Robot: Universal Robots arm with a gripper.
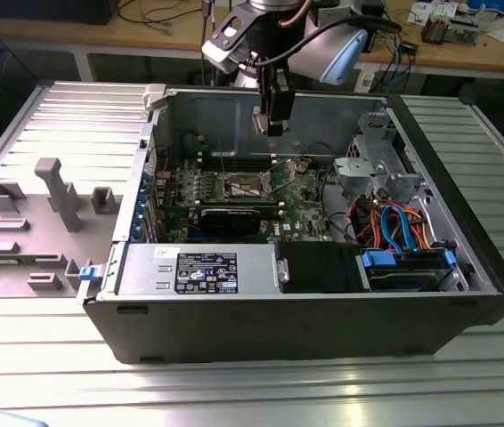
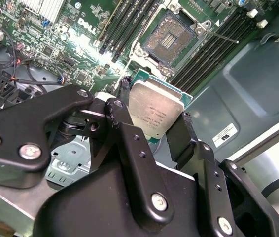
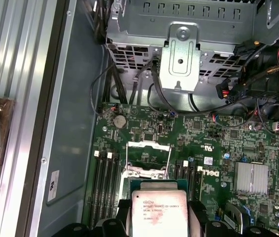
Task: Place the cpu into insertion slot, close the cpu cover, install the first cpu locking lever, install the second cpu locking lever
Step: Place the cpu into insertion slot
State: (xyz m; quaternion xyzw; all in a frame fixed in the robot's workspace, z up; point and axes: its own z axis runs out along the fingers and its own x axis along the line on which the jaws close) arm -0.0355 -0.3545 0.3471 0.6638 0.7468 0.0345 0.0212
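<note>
On the table (image 1: 47,374), open computer case (image 1: 279,329) lying on its side. To the exterior view's left of it, on the same table, fixture block (image 1: 56,191). Inside, along the near wall, power supply (image 1: 194,269). At the exterior view's right, drive cage (image 1: 368,169), with cables (image 1: 394,222) just nearer. Flat on the case floor, motherboard (image 1: 310,197), the insertion slot (image 2: 171,39) around its middle, the cpu cover (image 3: 149,145) raised at one edge of it. Above the board, apart from the slot, gripper (image 1: 274,124) with the cpu (image 2: 154,111) pinched between its fingers (image 2: 181,133).

A ribbed metal bench (image 1: 261,391) carries an open computer case (image 1: 305,325) and, at the exterior view's left, a grey fixture tray (image 1: 20,240).
</note>
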